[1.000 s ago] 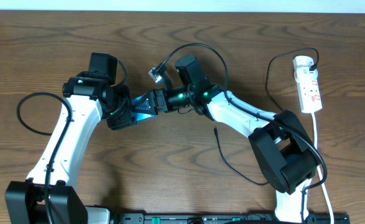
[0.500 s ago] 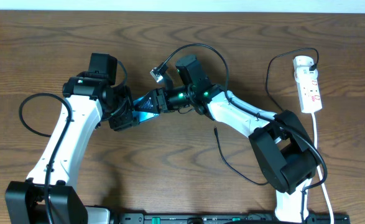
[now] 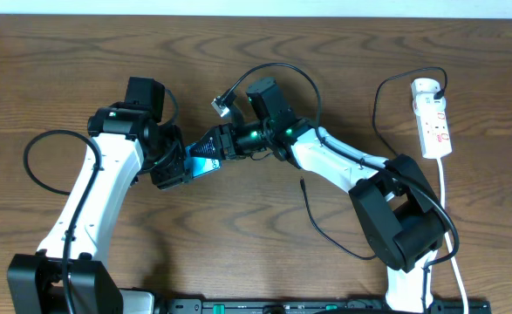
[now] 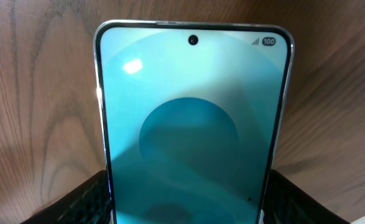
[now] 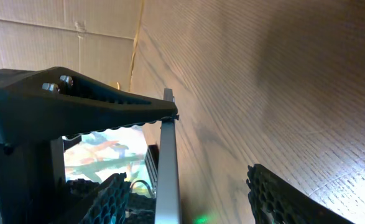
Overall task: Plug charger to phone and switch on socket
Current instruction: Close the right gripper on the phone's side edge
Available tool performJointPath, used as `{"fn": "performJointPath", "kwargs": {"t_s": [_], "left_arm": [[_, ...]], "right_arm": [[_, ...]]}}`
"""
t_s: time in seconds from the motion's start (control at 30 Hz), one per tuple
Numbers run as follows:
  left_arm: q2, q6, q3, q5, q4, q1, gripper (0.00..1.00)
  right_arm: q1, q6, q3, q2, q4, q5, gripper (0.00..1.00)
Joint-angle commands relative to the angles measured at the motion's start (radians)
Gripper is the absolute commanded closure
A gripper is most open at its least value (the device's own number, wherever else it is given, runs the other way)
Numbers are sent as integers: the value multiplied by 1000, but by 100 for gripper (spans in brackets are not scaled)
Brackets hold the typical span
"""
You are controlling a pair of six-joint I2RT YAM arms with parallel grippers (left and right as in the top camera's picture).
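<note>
Inspector: Status of the flat rectangular cyan-screened phone [image 3: 205, 160]?

Assessor: Clamped by the left gripper [image 3: 188, 164], with black textured pads [image 4: 83, 202] pressing on its two long edges near one end. Leaves the lit screen and the camera-hole end uncovered. Appears raised off the brown wood-grain table [image 3: 64, 52]; cannot confirm from these views.

Inspector: And at the phone's free end?

Assessor: Straddled by the right gripper [image 3: 223, 142], jaws partly apart, not clamping. In the wrist view, seen edge-on close beside one finger [image 5: 110, 196], with bare wood showing before the other. Judged a steadying or re-aiming position, not a hold.

Inspector: Any sign of the long thin black charger [image 3: 376, 106]?

Assessor: Not at the phone. Small black connector [image 3: 303, 181] lying loose on the table near the phone, on the near side of the right forearm, touching neither gripper. Other end apparently plugged into the white elongated socket [image 3: 434, 122] with red switches, well apart from the phone on the right arm's side.

Inspector: Stage?

Assessor: Plugging not begun, switches untouched. Port not visible in any view. Likely at the clamped end, given the camera hole at the other, which raises a concern for access. Recommend fetching the connector with the right gripper while keeping the left clamp.
</note>
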Motion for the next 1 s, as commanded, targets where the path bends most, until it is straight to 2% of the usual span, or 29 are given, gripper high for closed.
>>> {"fn": "performJointPath", "kwargs": {"t_s": [0.0,0.17,0.43,0.63,0.97], "left_arm": [[-16,-11,-1,-22,-5,-2,93],[-16,7,-1,-48,-5,-3,93],[-16,7,-1,-65,-7,-6,93],[-16,6,-1,-117,-6,-34,93],[-13,3,-1,-118,-6,-42,93]], "right_arm": [[12,27,10,-5,-1,2,39],[17,64,10,-5,-1,2,39],[32,82,10,-5,-1,-2,34],[32,82,10,-5,-1,-2,37],[36,82,10,-5,-1,0,42]]}}
